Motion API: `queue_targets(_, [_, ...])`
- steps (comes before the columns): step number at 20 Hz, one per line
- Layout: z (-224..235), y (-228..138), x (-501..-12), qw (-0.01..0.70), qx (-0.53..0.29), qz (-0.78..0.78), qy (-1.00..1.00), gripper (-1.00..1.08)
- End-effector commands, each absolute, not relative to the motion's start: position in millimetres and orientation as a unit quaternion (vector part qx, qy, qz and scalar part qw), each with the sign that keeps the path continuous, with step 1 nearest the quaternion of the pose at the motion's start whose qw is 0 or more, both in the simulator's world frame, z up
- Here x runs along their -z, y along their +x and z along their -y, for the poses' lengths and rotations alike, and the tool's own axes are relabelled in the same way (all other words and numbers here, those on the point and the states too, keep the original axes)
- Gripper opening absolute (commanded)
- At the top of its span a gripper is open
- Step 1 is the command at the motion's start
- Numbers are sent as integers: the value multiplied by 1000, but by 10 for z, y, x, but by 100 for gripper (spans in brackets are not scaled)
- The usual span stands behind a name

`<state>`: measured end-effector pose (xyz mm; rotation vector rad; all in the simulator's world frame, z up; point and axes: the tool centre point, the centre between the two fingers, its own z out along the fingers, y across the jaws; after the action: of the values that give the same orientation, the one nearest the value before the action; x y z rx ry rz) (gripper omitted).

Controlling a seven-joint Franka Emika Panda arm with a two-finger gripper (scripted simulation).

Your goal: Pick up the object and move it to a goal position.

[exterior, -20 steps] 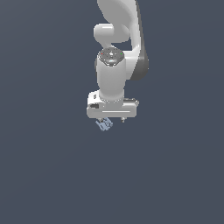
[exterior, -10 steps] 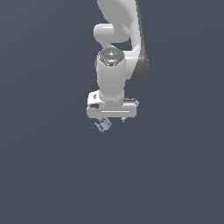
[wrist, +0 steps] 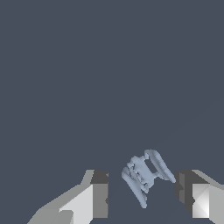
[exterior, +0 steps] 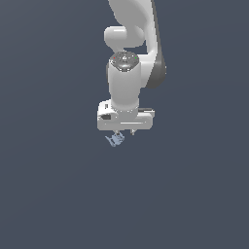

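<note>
End effector spread wide, holding nothing, straddling the object. Looks light, stiff, bumpy, so decent friction. Best pinched across the ribbed middle, not the thin 5 o'clock tip.

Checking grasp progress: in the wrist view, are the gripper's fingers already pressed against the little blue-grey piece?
No. The blue-grey piece sits between the fingers of the gripper, with a gap showing on the left side.

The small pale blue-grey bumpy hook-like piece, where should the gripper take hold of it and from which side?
Probably across the ribbed middle of the small pale blue-grey bumpy hook-like piece, coming straight down. It already lies between the white gripper's open fingers, and its thin curved ends look likelier to slip.
</note>
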<state>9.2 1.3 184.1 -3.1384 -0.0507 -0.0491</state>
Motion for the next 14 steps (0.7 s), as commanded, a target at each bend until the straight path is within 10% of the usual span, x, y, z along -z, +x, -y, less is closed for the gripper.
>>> queue_targets(1, [-8,90,-1835,2,15,17,-1000,28])
queue_targets(14, [166,41,-1590,25,-5,55,-998,28])
